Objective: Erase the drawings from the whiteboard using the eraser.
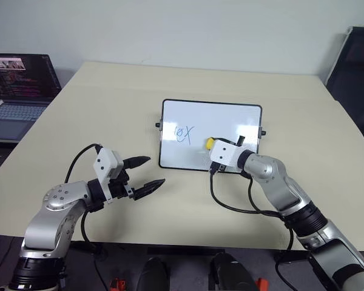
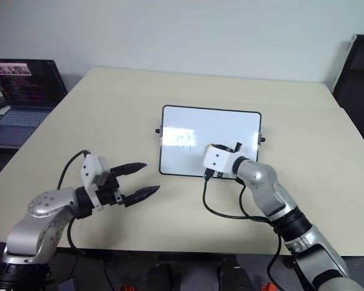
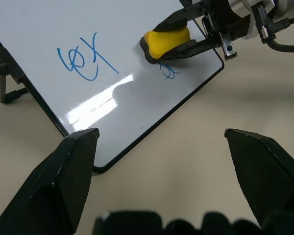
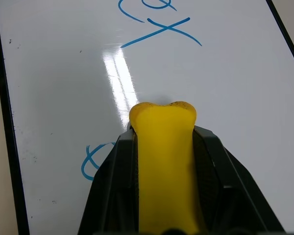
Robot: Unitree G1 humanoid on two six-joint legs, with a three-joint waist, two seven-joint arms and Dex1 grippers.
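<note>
The whiteboard [image 1: 188,115] lies centre frame on my table [image 1: 97,109], with the blue drawings [image 3: 85,56] still on it. I'm mid-wipe: the eraser [image 3: 166,43], clamped tight in my right gripper [image 3: 179,34], sits over the board beside one scribble [image 4: 95,159]. Next I'd sweep across it, pressing flat. My left gripper [image 1: 144,174] hangs open, holding nothing, lower left.

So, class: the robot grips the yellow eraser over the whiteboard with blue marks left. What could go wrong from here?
1. The whiteboard lies loose on the table, and the left gripper hangs open beside it, not steadying it; a wipe might push it.
2. The eraser, clamped in the right gripper, sits between the drawings; one short pass could miss the scribble beside it.
</note>
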